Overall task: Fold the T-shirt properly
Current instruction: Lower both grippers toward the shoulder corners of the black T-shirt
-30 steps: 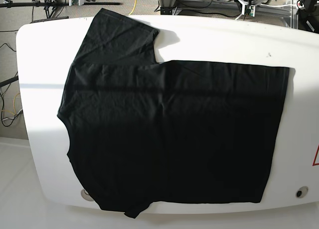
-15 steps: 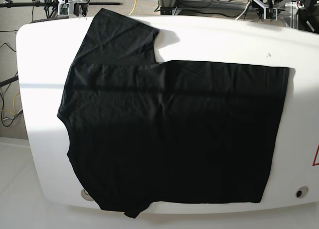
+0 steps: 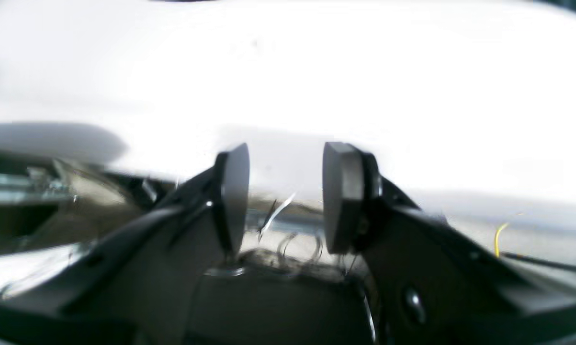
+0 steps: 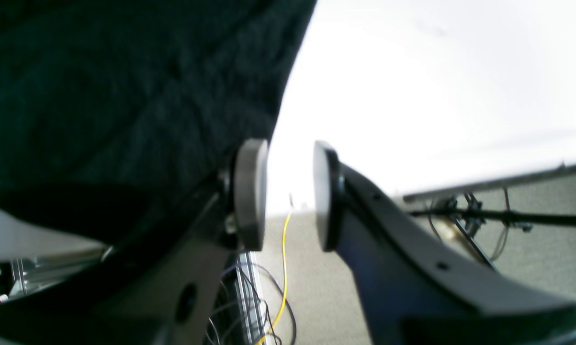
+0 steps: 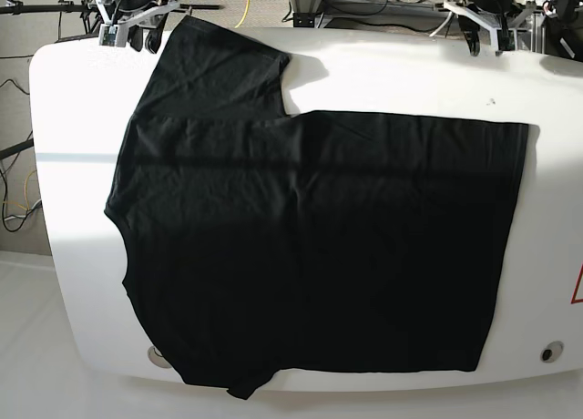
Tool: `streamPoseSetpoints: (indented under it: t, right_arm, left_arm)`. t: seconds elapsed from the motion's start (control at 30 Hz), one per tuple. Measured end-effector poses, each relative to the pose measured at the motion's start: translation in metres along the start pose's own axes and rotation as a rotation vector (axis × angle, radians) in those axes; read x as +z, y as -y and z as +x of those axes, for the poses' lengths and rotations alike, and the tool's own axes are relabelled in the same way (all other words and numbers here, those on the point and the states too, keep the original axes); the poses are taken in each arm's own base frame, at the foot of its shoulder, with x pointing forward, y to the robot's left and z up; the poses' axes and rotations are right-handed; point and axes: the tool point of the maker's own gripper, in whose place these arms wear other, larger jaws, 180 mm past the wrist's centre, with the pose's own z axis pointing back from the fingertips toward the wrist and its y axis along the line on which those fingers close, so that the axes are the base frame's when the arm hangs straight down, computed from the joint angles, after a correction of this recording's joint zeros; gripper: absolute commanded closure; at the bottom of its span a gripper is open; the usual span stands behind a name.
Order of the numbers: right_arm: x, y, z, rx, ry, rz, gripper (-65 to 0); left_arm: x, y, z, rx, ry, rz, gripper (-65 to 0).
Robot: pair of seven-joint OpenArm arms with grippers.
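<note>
The T-shirt [image 5: 310, 246] lies flat on the white table [image 5: 401, 73], plain black side up, and it fills the centre of the base view. 1 sleeve [image 5: 219, 68] points to the upper left of the frame, the collar edge is at the left side, and the straight hem runs down the right side. At the bottom of the frame, the lower sleeve hangs a little over the table edge. The cloth has small wrinkles near the left part.

The right gripper [image 5: 144, 38] is at the upper left corner of the base view, just beside the sleeve, w/ no visible contact. In the right wrist view its fingers [image 4: 252, 191] stand a little apart w/ nothing between them, and the shirt [image 4: 125, 96] fills the upper left of that frame.

The left gripper [image 5: 487, 38] is at the upper right, above the far table edge, well apart from the shirt. In the left wrist view, which is blurred, its pads [image 3: 345, 191] are also parted and empty, over the bare white table [image 3: 316, 72].
</note>
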Motion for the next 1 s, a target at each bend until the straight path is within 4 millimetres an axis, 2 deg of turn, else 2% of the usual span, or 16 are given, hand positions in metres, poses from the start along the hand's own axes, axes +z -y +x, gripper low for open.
streamPoseSetpoints:
  t: [0.1, 0.17, 0.3, 0.47, 0.57, 0.7, 0.77, 0.9, 1.0]
  right_arm:
    - [-0.005, -0.003, 0.008, -0.014, 0.024, 0.006, -29.6]
    - [-0.006, -0.004, 0.009, -0.023, 0.026, 0.004, -31.4]
    - [-0.009, -0.008, 0.0, -0.054, -0.021, 0.0, -30.3]
    - [-0.016, -0.018, 0.001, -0.08, -0.031, 0.034, -28.9]
    - [-0.022, -0.028, 0.001, -0.129, -0.067, 0.07, -28.7]
    - [-0.026, -0.035, 0.012, -0.129, -0.043, 0.107, -28.5]
    - [-0.026, -0.039, 0.008, -0.135, -0.074, 0.123, -29.0]
    - [-0.024, -0.045, -0.013, -0.136, -0.197, 0.138, -29.0]
    - [-0.025, -0.046, -0.015, -0.135, -0.216, 0.141, -28.9]
  left_arm:
    - [-0.005, 0.006, 0.012, 0.021, 0.04, -0.028, -25.9]
    - [-0.006, 0.008, 0.013, 0.024, 0.043, -0.035, -30.3]
    - [-0.012, 0.019, 0.018, 0.007, 0.047, -0.08, -34.7]
    - [-0.02, 0.029, 0.038, -0.008, 0.114, -0.131, -37.5]
    - [-0.027, 0.022, 0.044, -0.009, 0.127, -0.124, -36.0]
    - [-0.03, 0.007, 0.053, -0.016, 0.152, -0.086, -33.8]
    - [-0.031, 0.001, 0.053, -0.013, 0.145, -0.073, -33.1]
    - [-0.031, -0.013, 0.051, -0.02, 0.128, -0.033, -32.6]
    - [-0.032, -0.017, 0.054, -0.019, 0.136, -0.02, -32.4]
